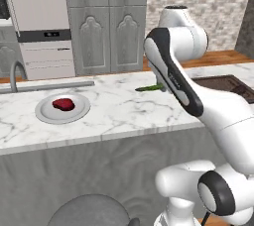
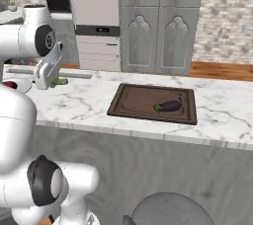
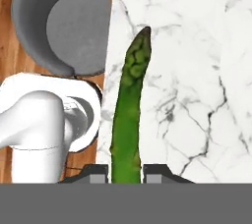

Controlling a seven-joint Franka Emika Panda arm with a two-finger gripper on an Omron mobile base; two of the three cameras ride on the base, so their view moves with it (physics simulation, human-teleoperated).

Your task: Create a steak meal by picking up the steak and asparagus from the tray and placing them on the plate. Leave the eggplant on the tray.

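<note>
already steak [image 1: 63, 104] is lying on plate [image 1: 47, 114]; asparagus [image 3: 129, 115] is being held clamped between gripper [image 3: 126, 174] fingers, beside plate; eggplant [image 2: 169, 105] is being left on tray [image 2: 129, 103].

Two rear base cameras (sharing counter [image 1: 124, 106]); hand camera close overhead.

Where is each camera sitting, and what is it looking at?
Left base view: behind the arm on its left, facing the marble counter; steak on the plate; white arm at right.
Right base view: behind on its right, facing the tray with the eggplant; arm at left.
Hand view: looks along the gripper, down at the counter, asparagus between its fingertips.
Both base views share counter and asparagus.
</note>
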